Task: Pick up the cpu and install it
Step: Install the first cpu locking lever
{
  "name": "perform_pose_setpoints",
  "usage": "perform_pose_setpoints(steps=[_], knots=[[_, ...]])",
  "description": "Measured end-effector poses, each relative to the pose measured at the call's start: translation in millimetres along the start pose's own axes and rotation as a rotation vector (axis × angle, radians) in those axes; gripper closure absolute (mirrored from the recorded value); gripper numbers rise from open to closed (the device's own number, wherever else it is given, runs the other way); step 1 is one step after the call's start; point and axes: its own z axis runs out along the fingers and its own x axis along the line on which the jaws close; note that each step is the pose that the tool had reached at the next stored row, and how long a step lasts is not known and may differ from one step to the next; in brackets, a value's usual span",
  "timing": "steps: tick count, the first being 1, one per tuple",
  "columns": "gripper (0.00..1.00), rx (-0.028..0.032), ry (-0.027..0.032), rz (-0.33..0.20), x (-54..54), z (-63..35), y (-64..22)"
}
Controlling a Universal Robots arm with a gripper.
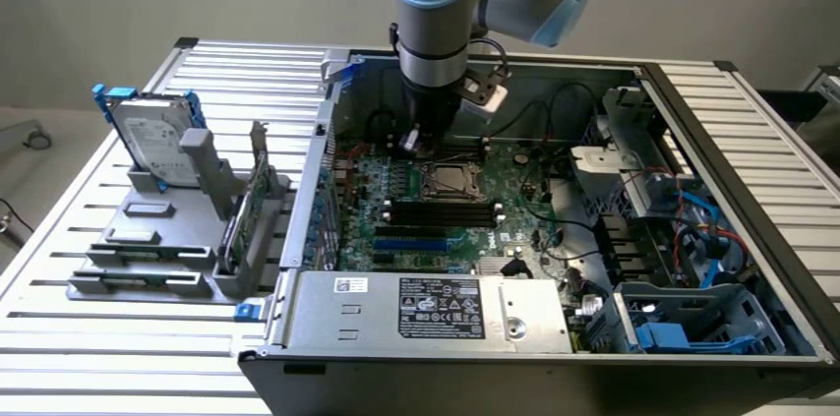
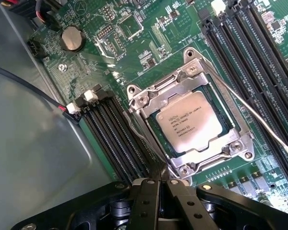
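The cpu (image 2: 189,122), a silver square chip with printed text, lies flat inside the motherboard socket (image 2: 145,101), with the metal frame closed over its edges. In the exterior view the cpu (image 1: 450,180) shows in the middle of the green board. My gripper (image 2: 162,181) is shut, its black fingers (image 2: 145,201) pressed together at the socket's corner. A thin wire lever (image 2: 145,139) runs along the socket's side to the fingertips; I cannot tell whether it is pinched. Seen from outside, the gripper (image 1: 417,141) reaches down into the open case, just behind the socket.
Black memory slots (image 2: 115,129) flank the socket on both sides. A second wire lever (image 2: 259,122) crosses the far side. The case walls (image 1: 329,141), power supply (image 1: 420,308) and cables (image 1: 683,229) hem in the board. A hard drive with blue rails (image 1: 148,136) stands on the exterior view's left.
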Motion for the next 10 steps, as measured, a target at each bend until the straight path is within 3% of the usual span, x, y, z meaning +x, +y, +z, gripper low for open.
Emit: perform_pose_setpoints(steps=[10], knots=[[0.89,-0.0017,0.0006,0.008,1.2,0.4,-2.4]])
